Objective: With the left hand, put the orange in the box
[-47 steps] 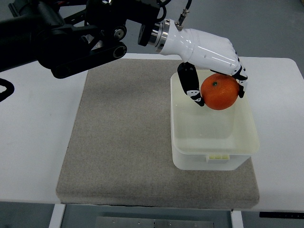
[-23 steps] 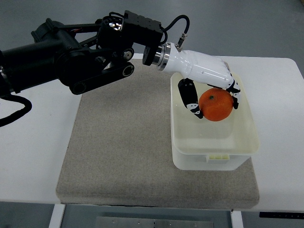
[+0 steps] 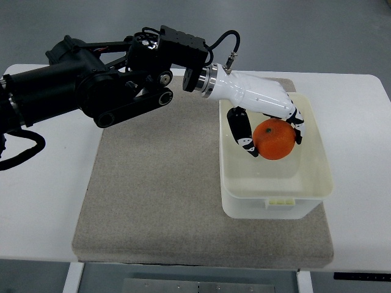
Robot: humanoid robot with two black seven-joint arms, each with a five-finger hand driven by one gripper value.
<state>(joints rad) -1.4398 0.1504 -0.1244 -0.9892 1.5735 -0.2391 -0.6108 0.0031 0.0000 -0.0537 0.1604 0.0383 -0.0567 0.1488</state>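
Your left hand (image 3: 269, 125) grips the orange (image 3: 274, 139) over the box's opening, at about rim height. You only have the release and withdrawal left.

Glossy white plastic shells the left hand (image 3: 269, 116); the orange (image 3: 274, 139) in its fingers is dimpled and matt. Beneath it, a translucent smooth plastic box (image 3: 244, 201) on a rough grey cloth mat (image 3: 159, 183).

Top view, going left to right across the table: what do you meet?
Bare white table → grey mat → left hand, fingers closed around the orange over the translucent box → bare table again at the right edge.
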